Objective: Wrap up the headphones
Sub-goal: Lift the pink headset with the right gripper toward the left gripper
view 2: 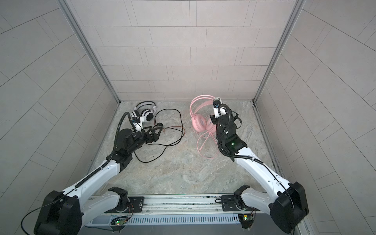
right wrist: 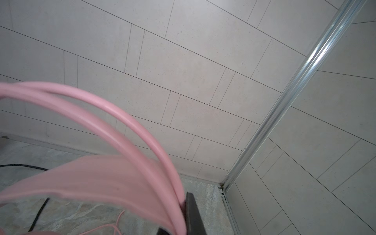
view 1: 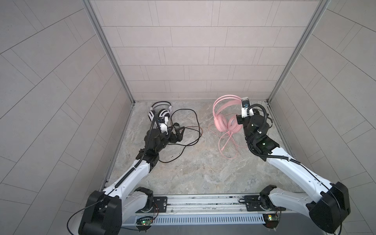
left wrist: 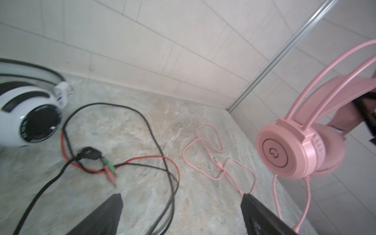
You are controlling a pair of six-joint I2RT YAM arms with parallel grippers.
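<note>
My right end effector (right wrist: 179, 221) pinches the pink over-ear headphones (view 1: 225, 122) by the band (right wrist: 101, 179) above the grey stone surface (view 1: 203, 173), and my left end effector (view 1: 178, 133) is spread wide near the white-and-black striped headphones (view 1: 163, 113).

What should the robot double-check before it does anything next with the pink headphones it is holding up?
1. Hold on the pink headset: ok. The right gripper is shut on its headband, with the earcups off the table.
2. Left gripper free: ok. It is open and empty, above the black cable.
3. Pink cable clear of the black cable: ok. They lie apart.
4. Pink cable free of knots: cannot tell. Its loops cross.
5. Pink cable wrapped: not ok. It trails loose on the table.
6. White-and-black headset wrapped: not ok. Its cable sprawls.
</note>
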